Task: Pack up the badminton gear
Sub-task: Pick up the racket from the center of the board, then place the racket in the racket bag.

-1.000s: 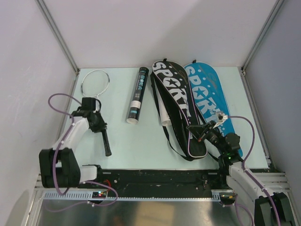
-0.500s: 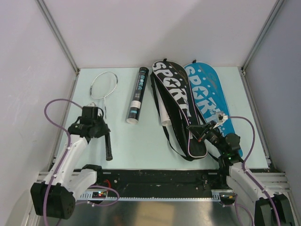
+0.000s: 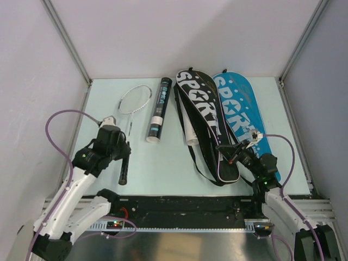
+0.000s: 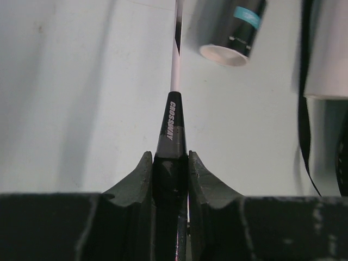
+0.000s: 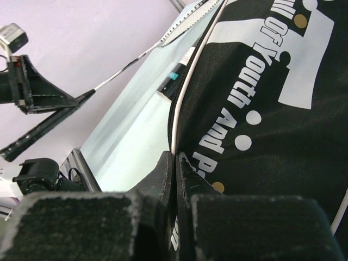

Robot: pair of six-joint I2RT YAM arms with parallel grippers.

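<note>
A racket (image 3: 132, 106) with a white oval head and black handle (image 3: 124, 168) is held up over the left of the table. My left gripper (image 3: 124, 148) is shut on the top of the handle (image 4: 171, 163); the white shaft (image 4: 175, 60) runs away from it. The black tube (image 3: 159, 110) lies beside the racket and shows in the left wrist view (image 4: 235, 30). A black racket cover (image 3: 204, 117) printed SPORT lies open at centre right. My right gripper (image 3: 228, 154) is shut on the cover's edge (image 5: 175, 138) and holds it lifted. No shuttlecocks are in view.
A blue racket cover (image 3: 242, 111) lies under and to the right of the black one. The black cover's strap (image 3: 197, 163) trails toward the front. Walls with metal posts close in the table on three sides.
My left arm has swung the racket rightward; its head has moved from the far left corner toward the black tube. The right gripper has stayed put on the cover.
</note>
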